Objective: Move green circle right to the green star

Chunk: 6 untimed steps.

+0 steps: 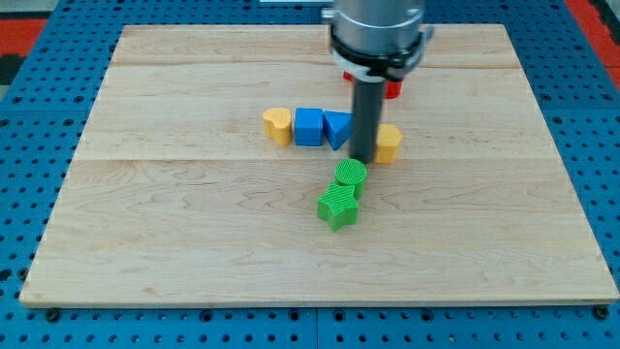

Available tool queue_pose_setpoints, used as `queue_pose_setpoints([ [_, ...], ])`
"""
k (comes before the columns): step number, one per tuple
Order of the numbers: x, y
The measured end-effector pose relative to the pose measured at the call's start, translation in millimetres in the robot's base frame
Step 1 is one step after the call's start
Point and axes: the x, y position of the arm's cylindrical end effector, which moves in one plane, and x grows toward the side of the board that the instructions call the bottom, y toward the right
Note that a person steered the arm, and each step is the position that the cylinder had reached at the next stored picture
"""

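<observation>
Pale wood fills most of the view: the board lies on a blue pegged table, and its near half is mostly bare planks.

Nearest to me among the blocks is the green star, a little to the view's right of the board's middle. The green circle sits touching it, just above and slightly to the view's right, so the two read as one green clump.

Right behind the circle I see my tip, set down at the circle's far edge; whether it touches the block I cannot tell. The rod stands straight up from there into the grey round housing at the view's top. It carries no jaws, only the plain rod end.

Level with the tip runs a row of blocks. From the view's left: a yellow block with a rounded face, a blue block, a blue triangle partly hidden by the rod, and beyond the rod another yellow block.

Farthest back, two red blocks peek out from under the housing, their shapes hidden.
</observation>
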Motion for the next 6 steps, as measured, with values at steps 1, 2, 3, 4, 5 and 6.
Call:
queue_pose_setpoints([
  [1,3.9,41.2],
  [2,-3.2,84.4],
  [3,-25.1,87.9],
  [4,-63.1,19.3],
  [5,-31.5,32.9],
  [6,-43.4,-6.4],
])
